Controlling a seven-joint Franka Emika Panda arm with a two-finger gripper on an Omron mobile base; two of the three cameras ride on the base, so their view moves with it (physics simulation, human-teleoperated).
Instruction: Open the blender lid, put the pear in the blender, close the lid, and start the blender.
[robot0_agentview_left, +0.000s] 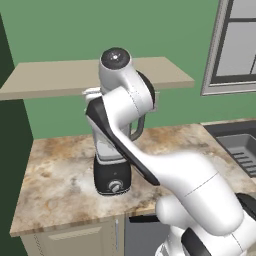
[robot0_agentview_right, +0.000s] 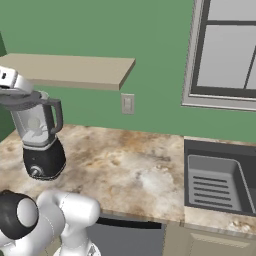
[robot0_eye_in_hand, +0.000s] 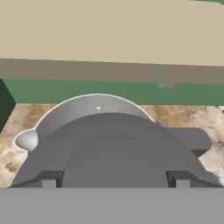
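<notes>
The blender (robot0_agentview_right: 42, 150) stands at the left of the counter, with its clear jar (robot0_agentview_right: 31, 127), side handle (robot0_agentview_right: 58, 116) and black base with a silver knob (robot0_agentview_left: 115, 186). My arm covers most of it in the left base view. The dark grey blender lid (robot0_eye_in_hand: 113, 140) is between the fingertips of my gripper (robot0_eye_in_hand: 114, 179), which is shut on its raised middle. The lid (robot0_agentview_right: 22, 100) sits slightly off the jar top, leaving part of the jar's rim and spout (robot0_eye_in_hand: 26, 140) uncovered behind it. A pale shape shows through the jar wall; I cannot tell whether it is the pear.
A beige shelf (robot0_agentview_right: 70, 70) hangs close above the blender. The marble counter (robot0_agentview_right: 130, 165) runs right to a dark sink (robot0_agentview_right: 220, 180) under a window (robot0_agentview_right: 230, 50). A wall outlet (robot0_agentview_right: 128, 104) sits below the shelf's end.
</notes>
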